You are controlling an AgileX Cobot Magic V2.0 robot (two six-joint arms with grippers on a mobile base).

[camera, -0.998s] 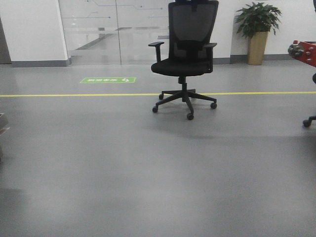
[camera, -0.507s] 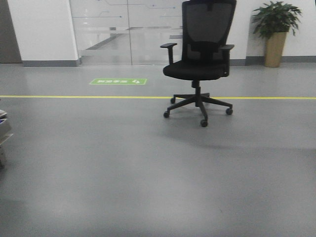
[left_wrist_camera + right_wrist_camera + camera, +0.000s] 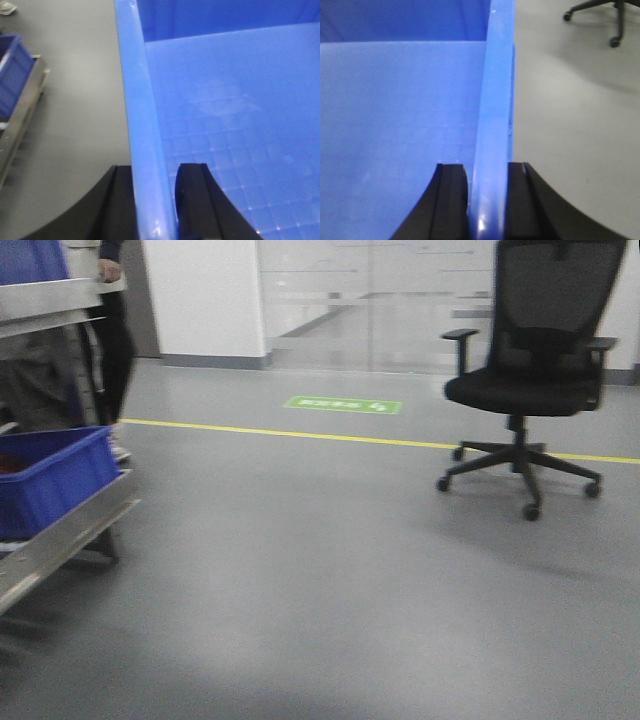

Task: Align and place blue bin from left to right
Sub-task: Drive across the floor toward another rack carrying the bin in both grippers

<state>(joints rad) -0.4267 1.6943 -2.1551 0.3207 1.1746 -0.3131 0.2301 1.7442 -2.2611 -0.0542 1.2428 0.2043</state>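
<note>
In the front view I'm seeing a second blue bin (image 3: 45, 480) sitting on a metal rack (image 3: 70, 535) at the left. In the left wrist view, the left fingers (image 3: 194, 197) are clamping the blue bin (image 3: 240, 125) by its rim, one inside the wall, one outside. In the right wrist view, the right fingers (image 3: 447, 200) are pinching the opposite rim the same way.

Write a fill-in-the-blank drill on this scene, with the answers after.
Both arms' jaws are shut on rims of the carried bin, coloured ___.
In the front view the office chair stands at the ___.
The floor line is ___.
A second bin rests on the metal rack at the ___.
Answers: blue, right, yellow, left.
</note>
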